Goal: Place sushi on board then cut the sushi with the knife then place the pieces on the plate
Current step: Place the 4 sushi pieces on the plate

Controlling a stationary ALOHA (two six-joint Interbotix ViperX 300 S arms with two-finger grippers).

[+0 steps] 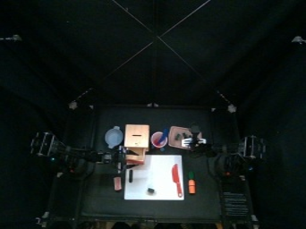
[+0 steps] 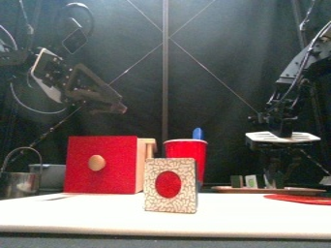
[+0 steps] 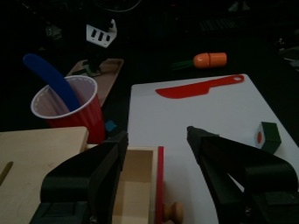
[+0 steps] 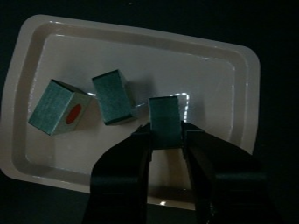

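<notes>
The right gripper point(image 4: 167, 131) hangs over the pink tray point(image 4: 222, 52), jaws pinched on an upright sushi piece point(image 4: 166, 110) just beside two pieces point(image 4: 114, 96) lying there — the drop looks straight down — while the left gripper point(image 3: 156, 138), wide open and empty, sits well aside.

Your black table point(image 1: 93, 204) carries two rows of things. Along the back you have, from the left, the blue-grey bowl point(image 1: 114, 136), the pale wooden box point(image 1: 136, 134) with its red drawer front turned toward the table's front, the red cup point(image 1: 159, 139) and the pink tray point(image 1: 176, 132). Box and cup stand just beside each other, and the tray lies just right of the cup. In front of them the white cutting board point(image 1: 164, 183) lies flat near the table's middle, reaching close to the front edge. You see an orange toy food point(image 1: 189, 186) on the bare table just right of the board. A small orange-red thing point(image 1: 118, 182) lies just left of it, too small to identify.
</notes>
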